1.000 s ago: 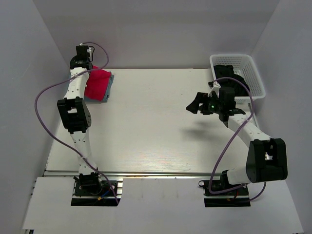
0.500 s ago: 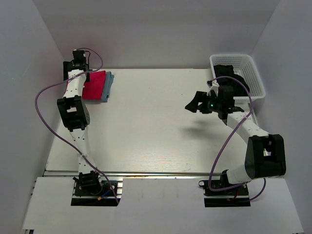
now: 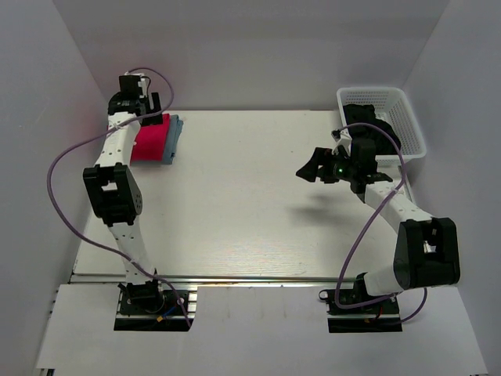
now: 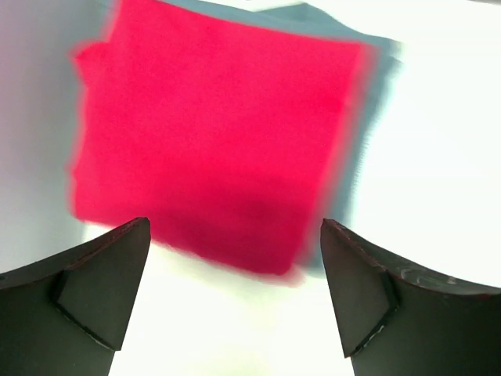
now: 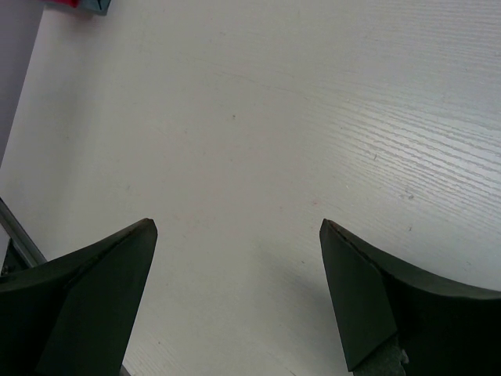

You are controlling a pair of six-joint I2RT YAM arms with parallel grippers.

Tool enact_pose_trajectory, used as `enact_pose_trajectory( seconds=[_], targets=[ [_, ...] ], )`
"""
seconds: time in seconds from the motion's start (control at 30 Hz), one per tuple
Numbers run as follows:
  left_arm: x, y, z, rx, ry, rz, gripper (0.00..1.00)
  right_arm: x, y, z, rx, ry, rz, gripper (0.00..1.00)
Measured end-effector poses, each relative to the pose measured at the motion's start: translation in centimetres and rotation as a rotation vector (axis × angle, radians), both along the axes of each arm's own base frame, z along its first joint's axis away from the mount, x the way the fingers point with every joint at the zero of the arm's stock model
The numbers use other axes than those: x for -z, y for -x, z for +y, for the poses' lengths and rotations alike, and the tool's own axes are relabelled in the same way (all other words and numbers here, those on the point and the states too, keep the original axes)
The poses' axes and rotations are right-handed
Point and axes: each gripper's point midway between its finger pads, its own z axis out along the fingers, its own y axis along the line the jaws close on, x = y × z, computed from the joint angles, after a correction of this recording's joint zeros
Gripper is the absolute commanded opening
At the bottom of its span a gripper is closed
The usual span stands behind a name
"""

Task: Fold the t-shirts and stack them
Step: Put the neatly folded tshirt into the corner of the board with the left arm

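Observation:
Two folded t-shirts lie stacked at the table's far left. The crimson red one lies flat on the pale blue-grey one, whose edge shows along the right side. My left gripper hangs well above the stack, open, with nothing between its fingers. At the right middle of the table my right gripper hovers open and empty over bare wood. The right wrist view catches a corner of the stack at its top left.
A white lattice basket stands at the far right corner with something dark inside. Grey walls close in on the left, back and right. The white tabletop stretches between the arms.
My left gripper has opened and let go of the red t-shirt, which now lies flat on the blue-grey one. The left arm has shifted slightly. The right arm has barely moved.

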Motion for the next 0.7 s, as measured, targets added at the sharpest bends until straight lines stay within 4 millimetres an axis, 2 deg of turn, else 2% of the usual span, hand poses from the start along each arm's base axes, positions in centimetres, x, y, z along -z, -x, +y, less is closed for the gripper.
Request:
enact_pose_trajectory(
  seconds=[0.1, 0.2, 0.3, 0.4, 0.47, 0.57, 0.63, 0.7],
  targets=[
    [-1.9, 2.2, -5.4, 0.057, 0.062, -0.047, 1.0, 0.0, 0.6, 0.1, -0.012, -0.008, -0.008, 0.9],
    [-2.7, 4.1, -12.9, 0.156, 0.106, -0.078, 1.0, 0.7, 1.7, -0.1, -0.015, -0.005, 0.001, 0.9],
    [-1.0, 7.4, -20.9, 0.268, 0.153, -0.062, 1.0, 1.6, 3.1, -0.3, -0.011, -0.002, 0.015, 0.9],
    [2.1, 11.5, -26.6, 0.376, 0.171, 0.007, 1.0, 2.3, 4.3, -0.5, -0.006, -0.001, 0.021, 0.9],
    [4.2, 14.3, -29.0, 0.435, 0.17, 0.048, 1.0, 2.7, 5.1, -0.7, 0.0, -0.003, 0.024, 0.9],
    [6.4, 19.1, -30.0, 0.492, 0.153, 0.094, 1.0, 3.0, 5.9, -0.9, 0.013, -0.006, 0.016, 0.9],
    [5.9, 21.1, -29.8, 0.51, 0.151, 0.082, 1.0, 3.1, 6.3, -1.0, 0.019, -0.01, 0.009, 0.9],
    [4.1, 22.0, -29.6, 0.518, 0.167, 0.02, 1.0, 3.0, 6.6, -1.0, 0.024, -0.018, 0.005, 0.9]
  ],
)
